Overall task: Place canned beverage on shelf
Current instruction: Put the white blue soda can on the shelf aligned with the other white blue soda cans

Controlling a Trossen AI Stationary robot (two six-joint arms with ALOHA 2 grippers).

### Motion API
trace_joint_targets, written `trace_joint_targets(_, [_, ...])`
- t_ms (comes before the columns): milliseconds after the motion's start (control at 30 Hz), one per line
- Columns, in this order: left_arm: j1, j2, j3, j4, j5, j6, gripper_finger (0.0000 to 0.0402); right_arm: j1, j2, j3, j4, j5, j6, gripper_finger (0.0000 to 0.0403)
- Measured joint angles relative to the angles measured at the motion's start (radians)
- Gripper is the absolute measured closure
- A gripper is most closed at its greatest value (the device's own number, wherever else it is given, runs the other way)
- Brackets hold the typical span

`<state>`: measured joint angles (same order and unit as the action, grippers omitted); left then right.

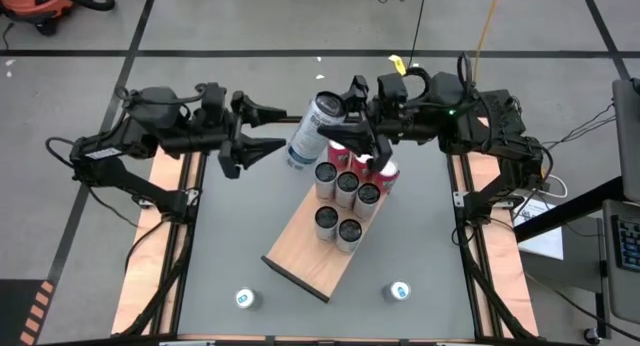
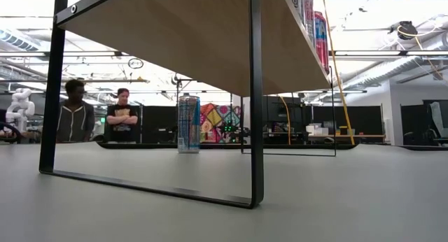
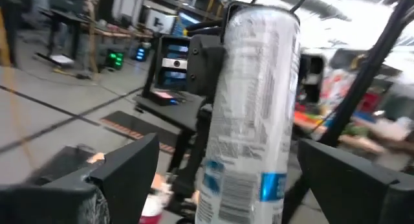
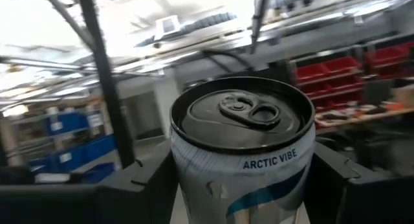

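Note:
A tall white and blue can (image 1: 308, 134) hangs tilted above the far end of the shelf (image 1: 300, 261), a light-brown wooden board. My right gripper (image 1: 340, 114) comes in from the table's right and is shut on the can. My left gripper (image 1: 284, 128) faces the can from the left and is open. In the left wrist view its fingers (image 3: 123, 175) stand on either side of the can (image 3: 252, 107), with a gap on each side. From the low view the shelf (image 2: 175, 32) is a board raised on a black frame. My right gripper pinches the can's side wall just under the top rim (image 4: 194, 175) between its two fingers (image 4: 343, 179). The fingers come from the table's right, about level and slanting a little upward. The can is lifted clear of everything, its lid (image 4: 244, 114) leaning toward my right wrist.
Several cans (image 1: 345, 191) stand close together on the shelf's far half, with red ones (image 1: 385, 171) at the back. Two more cans (image 1: 247, 299) (image 1: 400, 291) stand on the grey table near its front edge. The shelf's near half is bare wood. People (image 2: 77, 119) stand in the room beyond.

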<state>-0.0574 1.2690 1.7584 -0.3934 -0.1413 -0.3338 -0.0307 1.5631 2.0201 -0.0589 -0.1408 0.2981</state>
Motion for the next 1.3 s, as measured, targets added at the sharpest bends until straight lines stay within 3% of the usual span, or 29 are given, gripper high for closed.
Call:
trace_joint_targets(200, [-0.033,0.009,0.001,-0.011,-0.126,0.149,0.0032,0.0,0.0,0.0,-0.016,0.155,0.005,0.0181])
trace_joint_targets(400, [-0.046,0.046,0.001,-0.017,-0.15,0.219,0.0032,-0.001,0.0,0.0,-0.028,0.249,0.004,0.0181])
trace_joint_targets(500, [-0.046,0.067,0.001,-0.02,-0.172,0.22,0.0032,0.0,0.0,0.0,-0.027,0.263,0.004,0.0181])
trace_joint_targets(633, [-0.046,0.096,0.0,-0.054,-0.282,0.216,0.0032,0.0,0.0,0.0,-0.032,0.277,0.004,0.0181])
trace_joint_targets(1033, [-0.046,0.126,0.0,-0.063,-0.332,0.208,0.0033,0.0,0.0,0.0,-0.087,0.283,0.048,0.0181])
trace_joint_targets(1300, [-0.046,0.127,0.0,-0.087,-0.319,0.149,0.0091,-0.001,0.0,0.0,-0.089,0.283,0.056,0.0181])
